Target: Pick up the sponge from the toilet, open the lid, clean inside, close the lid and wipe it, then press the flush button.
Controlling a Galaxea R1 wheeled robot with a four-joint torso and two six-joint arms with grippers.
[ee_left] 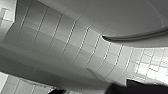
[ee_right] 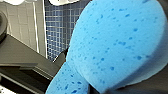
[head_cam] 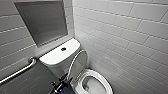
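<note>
Progress check: the sponge is off the toilet. In the right wrist view it sits huge and bright blue in front of the blue mosaic floor, and from the way it's pinched in at its narrow part I'd say the right gripper is clamped on it. So I'm counting the pickup as done.

The lid is already up, standing nearly upright against the front of the tank at the back edge of the bowl, and the bowl is open to the head camera. There's a dark gripper low down, right at the lid's outer edge on the tank side. Since it comes in left of centre I take it for the left one. Can't tell from these shots whether it's gripping the lid, only touching it, or let go.

The bowl looks plain white and I see no sponge in it, so my guess is the scrubbing inside hasn't started, or at least isn't happening right now. That leaves cleaning inside, dropping the lid, wiping it, then hitting the flush button, the small dark dot in the middle of the tank top, with nothing near it.
</note>
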